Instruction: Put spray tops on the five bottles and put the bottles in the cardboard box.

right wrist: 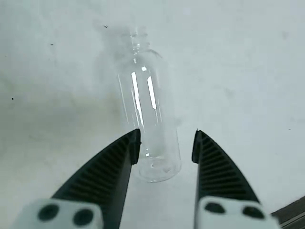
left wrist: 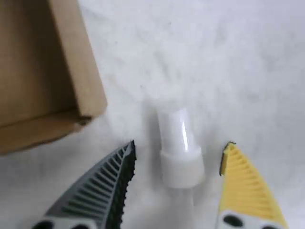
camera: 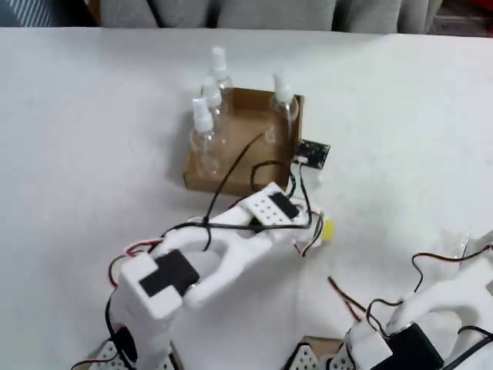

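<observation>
Four capped bottles (camera: 202,142) stand upright in the cardboard box (camera: 231,179), three toward one side and one in the opposite far corner. The farthest bottle sits right at the back edge, so whether it is fully inside is hard to tell. One more bottle, the bare bottle (right wrist: 147,109), lies on its side on the white table (camera: 400,116) with its neck uncovered, which brings the count to five. One loose spray top (left wrist: 178,152) lies on the table just beside a corner of the box, so one top and one bottle remain to be paired. The left gripper (left wrist: 181,143) hovers with its grey and yellow fingers spread wide on either side of the spray top, clasping nothing. The right gripper (right wrist: 167,132) is likewise parted, its black fingers straddling the base end of the bare bottle without pinching it. The bottle looks empty, thin-walled and clear, so it is probably very light, smooth enough to slip, and free to roll. A gentle hold across the middle of its body would leave the neck free and should avoid denting the wall. The spray top looks small, stiff and light, and its white collar seems the firmest place to pinch, rather than the clear cap above it.
</observation>
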